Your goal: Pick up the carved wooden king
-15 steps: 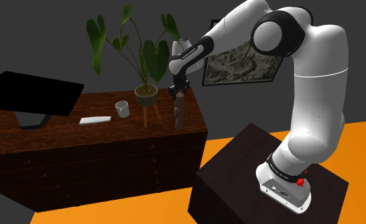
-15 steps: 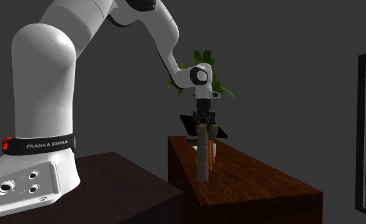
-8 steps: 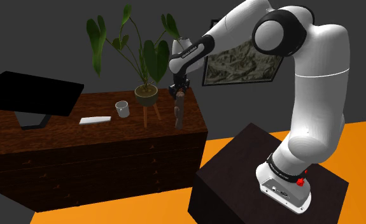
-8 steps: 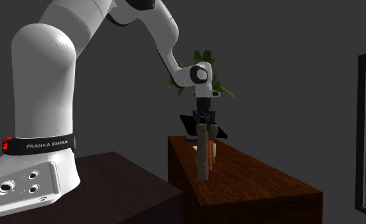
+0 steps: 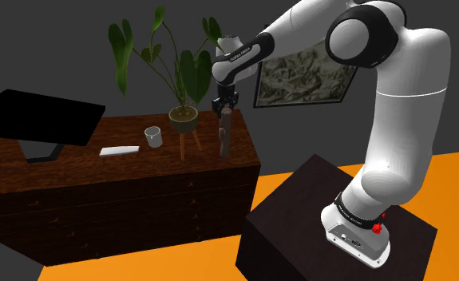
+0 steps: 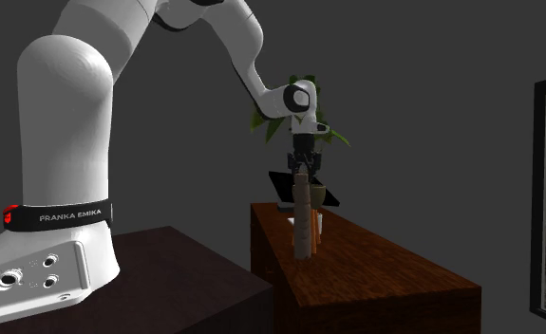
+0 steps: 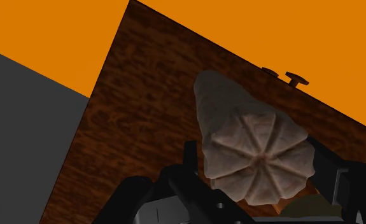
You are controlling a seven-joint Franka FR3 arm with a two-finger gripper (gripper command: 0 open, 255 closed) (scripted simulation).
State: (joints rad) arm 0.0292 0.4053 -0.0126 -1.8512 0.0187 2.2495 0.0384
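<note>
Compared with half a second earlier, the gripper (image 5: 224, 105) is shown higher, clamped on the head of the carved king (image 5: 223, 137). The piece hangs upright over the dresser (image 5: 140, 165) top, near the end nearest the stand (image 5: 299, 203). It is judged to be lifted clear, so the pick is nearly complete. The gap beneath its base is hard to make out. In the wrist view the lower end shows beyond the ribbed crown, and the fingers (image 7: 333, 175) are cut off.

I see a dark wooden dresser (image 5: 140, 164) with drawers, standing on the orange floor (image 5: 180, 263). On its top are a black monitor (image 5: 40, 120), a flat white slab (image 5: 119, 150), a white mug (image 5: 152, 137) and a potted plant (image 5: 183, 119) on a small stand.
</note>
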